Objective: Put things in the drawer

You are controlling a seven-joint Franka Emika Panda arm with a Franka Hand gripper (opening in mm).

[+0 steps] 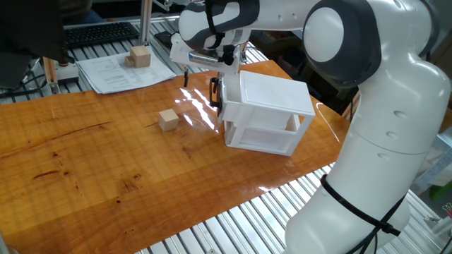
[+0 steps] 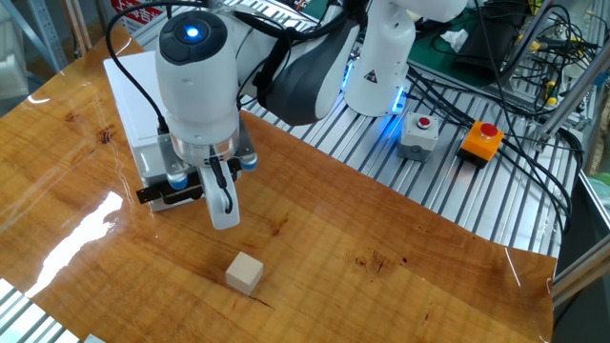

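On the wooden bench (image 1: 85,162), a wooden cube (image 1: 140,56) rests on a sheet of paper (image 1: 113,70) at the upper left of the frame, and a second small cube (image 1: 168,120) lies on bare wood left of centre. Just right of it, near the top centre, the robot's claw (image 1: 185,76) hangs beside the drawer (image 1: 219,95) with its black handle (image 1: 213,92); the fingers are open. The drawer sits partly pulled out of the white cabinet (image 1: 272,113), right of centre.
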